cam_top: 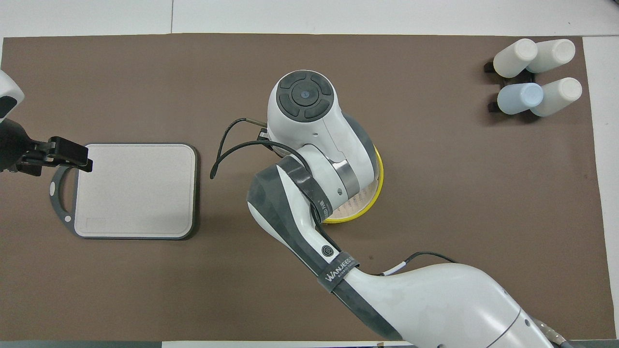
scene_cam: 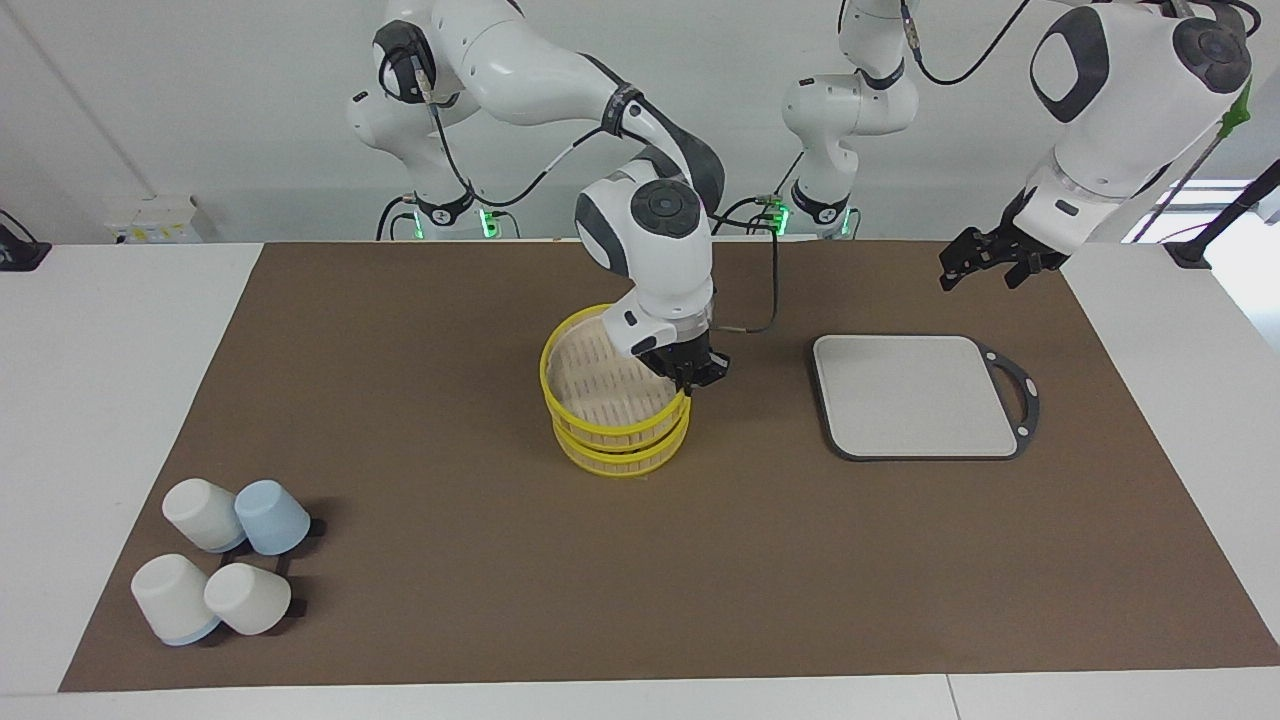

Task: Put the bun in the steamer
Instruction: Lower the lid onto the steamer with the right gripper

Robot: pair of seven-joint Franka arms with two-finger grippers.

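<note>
The steamer (scene_cam: pixel 612 425) stands mid-table as two stacked yellow-rimmed tiers, and the part of its slatted floor that shows is bare. My right gripper (scene_cam: pixel 692 378) hangs at the top tier's rim, on the side toward the left arm's end of the table. In the overhead view the right arm covers most of the steamer (cam_top: pixel 360 212) and hides the gripper. The bun is not in view. My left gripper (scene_cam: pixel 982 268) is open and empty, raised over the mat beside the grey board's handle, and it also shows in the overhead view (cam_top: pixel 72 157).
A flat grey board (scene_cam: pixel 915 395) with a dark handle lies beside the steamer toward the left arm's end. Several white and blue cups (scene_cam: pixel 225 565) lie toward the right arm's end, farther from the robots. A brown mat (scene_cam: pixel 450 560) covers the table.
</note>
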